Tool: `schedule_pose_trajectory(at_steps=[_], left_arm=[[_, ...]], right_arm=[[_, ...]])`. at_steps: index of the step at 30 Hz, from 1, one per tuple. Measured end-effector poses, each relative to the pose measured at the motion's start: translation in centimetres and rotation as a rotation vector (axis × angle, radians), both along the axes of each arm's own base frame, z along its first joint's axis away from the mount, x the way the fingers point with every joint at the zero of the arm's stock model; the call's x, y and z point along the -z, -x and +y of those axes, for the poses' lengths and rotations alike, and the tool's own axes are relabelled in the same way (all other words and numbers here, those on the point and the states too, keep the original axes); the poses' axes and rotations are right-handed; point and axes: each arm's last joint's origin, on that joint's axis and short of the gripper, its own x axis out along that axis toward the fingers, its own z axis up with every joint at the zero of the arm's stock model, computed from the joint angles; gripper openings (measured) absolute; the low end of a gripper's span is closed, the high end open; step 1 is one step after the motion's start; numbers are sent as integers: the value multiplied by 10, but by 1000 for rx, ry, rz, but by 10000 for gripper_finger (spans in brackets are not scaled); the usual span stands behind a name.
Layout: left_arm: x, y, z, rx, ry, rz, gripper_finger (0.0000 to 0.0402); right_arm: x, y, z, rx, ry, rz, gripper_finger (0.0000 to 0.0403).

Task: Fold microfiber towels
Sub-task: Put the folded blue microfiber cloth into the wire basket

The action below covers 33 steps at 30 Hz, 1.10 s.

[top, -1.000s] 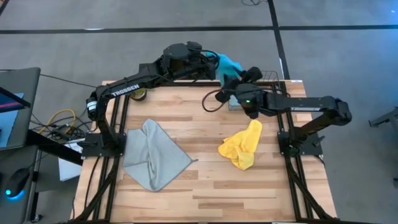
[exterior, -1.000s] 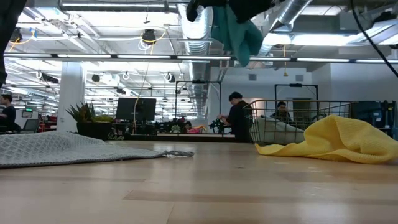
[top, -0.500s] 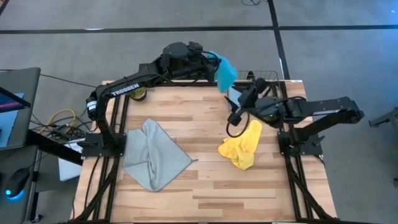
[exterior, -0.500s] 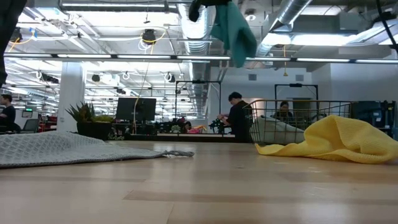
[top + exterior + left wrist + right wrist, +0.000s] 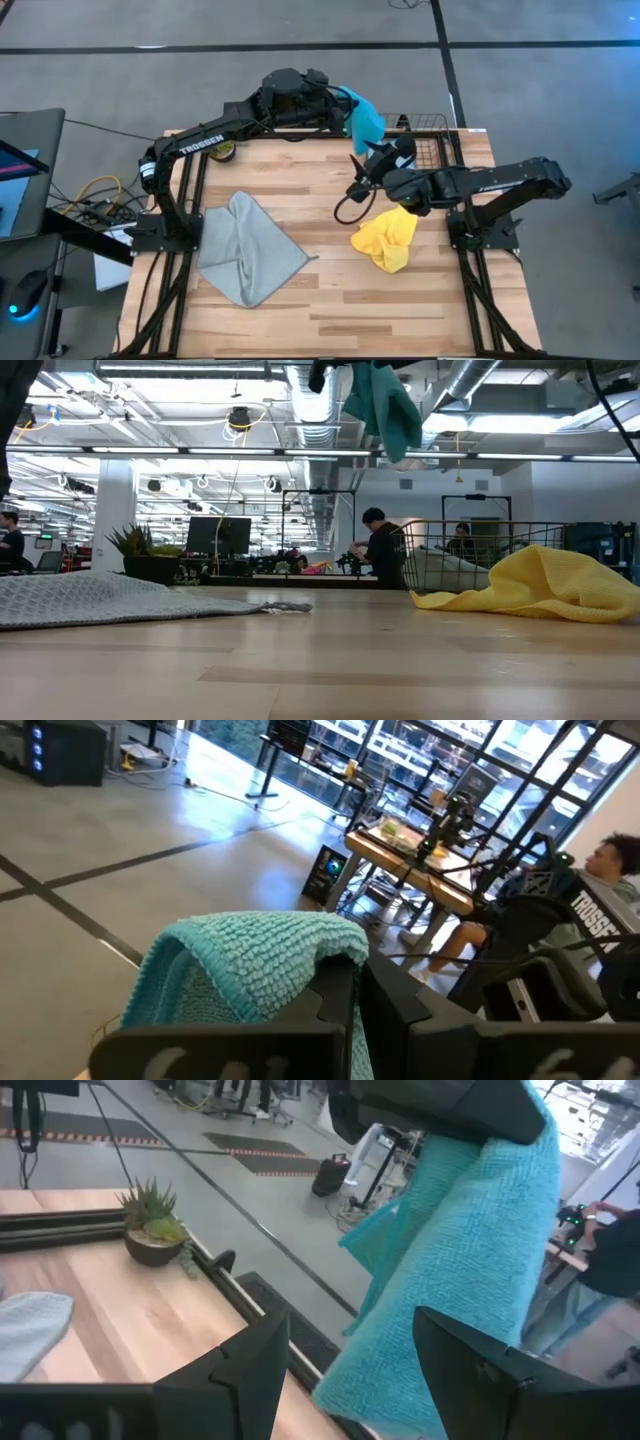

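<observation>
A: Left gripper point(image 5: 340, 100) fingers clamped on the cyan towel point(image 5: 365, 118), hanging high over the surface's far edge.
B: Right gripper point(image 5: 362, 172) fingers spread wide just beside it — catch a free lower corner, then pull flat.

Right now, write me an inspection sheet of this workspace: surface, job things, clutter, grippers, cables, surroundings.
Surface: wooden table, slatted top.
Job's things: cyan towel hanging in the air at the far edge; grey-green towel spread flat near the left side; yellow towel crumpled on the right side; a pale cloth in the wire basket.
Clutter: small potted plant at the far left corner.
Grippers: left gripper shut on the cyan towel; right gripper open, just short of the towel's hanging edge.
Cables: black loop under the right arm; yellow cables beside the table.
Surroundings: open workshop, people at benches behind.
</observation>
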Motion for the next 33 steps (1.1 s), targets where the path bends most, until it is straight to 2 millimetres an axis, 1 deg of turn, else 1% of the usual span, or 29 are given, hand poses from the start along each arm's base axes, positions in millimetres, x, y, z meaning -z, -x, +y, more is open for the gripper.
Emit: schedule_pose_trajectory(at_steps=[3, 6, 9, 12, 14, 16, 22, 33], left_arm=[[0, 0, 0, 2, -3, 1, 0], [0, 0, -1, 19, -9, 2, 0], [0, -1, -2, 45, -8, -2, 0], [0, -1, -2, 56, -11, 0, 0], [0, -1, -2, 56, -14, 1, 0], [0, -1, -3, 61, -14, 0, 0], [0, -1, -2, 64, -20, 3, 0], [0, -1, -3, 82, -19, 3, 0]], right_arm=[[1, -2, -2, 13, -12, -17, 239], [8, -6, -8, 42, -22, -2, 239], [10, -11, -15, 71, -23, -11, 239], [16, -14, -20, 119, -4, 23, 239], [17, -18, -22, 158, 9, 7, 239], [21, -17, -24, 202, 36, 37, 239], [20, -17, -26, 241, 49, 26, 239], [20, -16, -41, 316, 63, 30, 238]])
